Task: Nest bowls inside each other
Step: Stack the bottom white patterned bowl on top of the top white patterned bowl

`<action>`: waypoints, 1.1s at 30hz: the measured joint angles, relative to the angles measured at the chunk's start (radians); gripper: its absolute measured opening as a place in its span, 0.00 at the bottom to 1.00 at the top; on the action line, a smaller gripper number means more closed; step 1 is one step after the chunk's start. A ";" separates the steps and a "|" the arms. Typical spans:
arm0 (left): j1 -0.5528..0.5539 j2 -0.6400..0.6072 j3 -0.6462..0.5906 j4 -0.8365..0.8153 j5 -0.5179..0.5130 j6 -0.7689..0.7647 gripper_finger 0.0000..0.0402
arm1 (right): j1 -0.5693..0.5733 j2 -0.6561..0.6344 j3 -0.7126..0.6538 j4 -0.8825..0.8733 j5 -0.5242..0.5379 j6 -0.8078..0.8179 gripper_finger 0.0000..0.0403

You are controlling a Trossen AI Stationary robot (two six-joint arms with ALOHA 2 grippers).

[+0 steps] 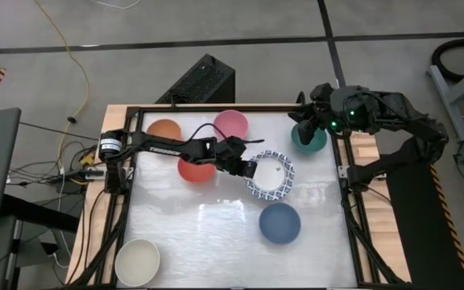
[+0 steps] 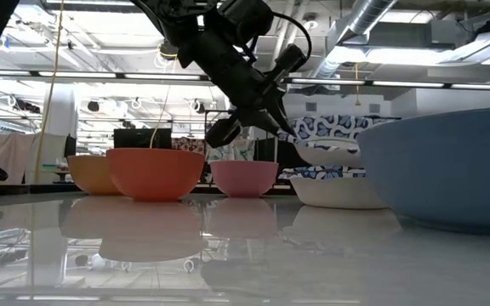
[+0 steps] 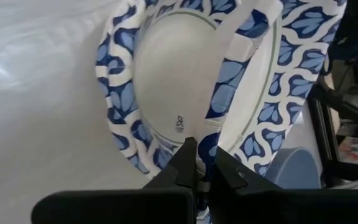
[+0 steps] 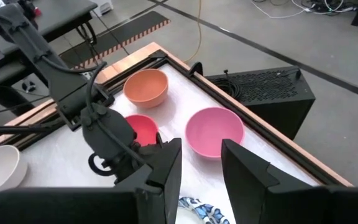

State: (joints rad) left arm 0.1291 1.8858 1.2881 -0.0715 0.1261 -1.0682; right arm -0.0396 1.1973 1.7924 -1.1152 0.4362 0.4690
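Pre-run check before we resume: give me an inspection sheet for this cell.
Surface: table glossy white, bare in the middle.
Job's things: orange bowl, pink bowl, red bowl, green bowl, blue bowl, cream bowl all single; patterned bowls stacked at centre.
Clutter: nothing seen.
Grippers: left gripper shut on a patterned bowl's rim, bowl tilted over the stack; right gripper open above green bowl, holding nothing.
Cables: yellow cable on floor.
Surroundings: black box behind table.
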 joint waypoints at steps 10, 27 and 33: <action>-0.006 0.000 0.000 0.010 -0.004 0.015 0.07 | 0.000 0.000 0.000 -0.001 -0.016 -0.006 0.33; -0.007 0.000 0.000 0.063 -0.011 0.092 0.50 | 0.000 0.000 0.000 -0.009 -0.018 -0.032 0.33; 0.001 0.000 0.000 0.033 -0.003 0.144 0.58 | 0.000 0.000 0.000 -0.009 -0.018 -0.033 0.33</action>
State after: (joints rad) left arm 0.1298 1.8862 1.2881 -0.0388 0.1234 -0.9238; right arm -0.0399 1.1973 1.7924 -1.1240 0.4187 0.4362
